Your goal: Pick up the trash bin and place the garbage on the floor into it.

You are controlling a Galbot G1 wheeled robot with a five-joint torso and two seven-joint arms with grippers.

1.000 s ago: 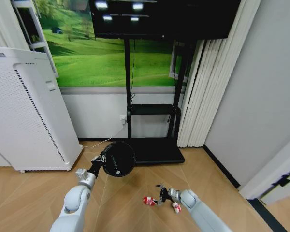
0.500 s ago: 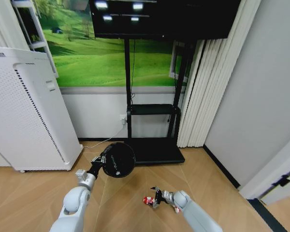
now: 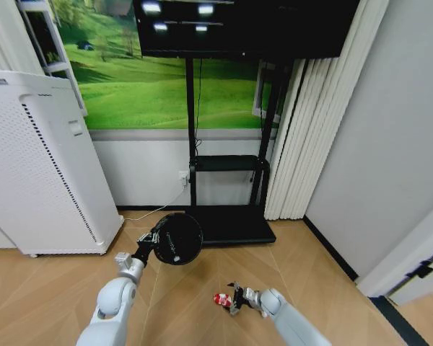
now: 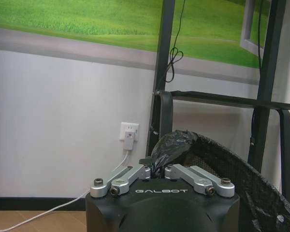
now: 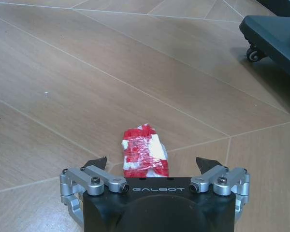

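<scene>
Head view: the left gripper (image 3: 153, 238) holds the round black bin (image 3: 177, 238) off the parquet floor (image 3: 180, 303), mouth tilted toward the camera. Left wrist view: its fingers pinch the crinkled bag liner at the bin's (image 4: 241, 179) rim. Right wrist view: the right gripper (image 5: 153, 163) spreads wide around a crumpled red-and-white wrapper (image 5: 143, 151) on the floor.

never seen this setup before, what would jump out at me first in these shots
First, the black trash bin held up off the floor by the left end effector, shut on its bag-lined rim, in front of the TV stand. Then the red-and-white wrapper lying on the floor between the open fingers of the right end effector, low over the parquet.
</scene>
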